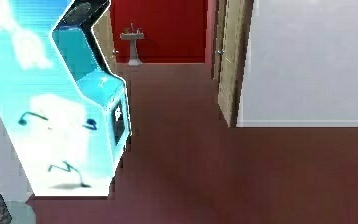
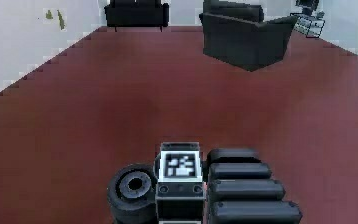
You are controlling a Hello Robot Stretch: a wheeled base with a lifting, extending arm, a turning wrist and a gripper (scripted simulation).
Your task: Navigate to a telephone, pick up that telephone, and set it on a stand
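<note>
In the arm side view the arm's dark parts sit low at the bottom edge, with a white square with black marks (image 2: 179,163) on top. Left of it is a dark round body (image 2: 135,191), which I take for the gripper (image 2: 135,191); its far end cannot be made out, so I cannot tell whether it holds anything. Dark ribbed segments (image 2: 245,185) lie to the right of the marker. A small light-coloured rack or stand (image 2: 309,20) shows at the far top right corner, too small to tell what is on it.
A light blue arcade cabinet (image 1: 72,105) stands close on the forward view's left. Ahead, dark red floor runs past open wooden doors (image 1: 231,60) to a red-walled room with a white pedestal sink (image 1: 134,44). A black armchair (image 2: 245,35) and black sofa (image 2: 137,12) stand far across open floor.
</note>
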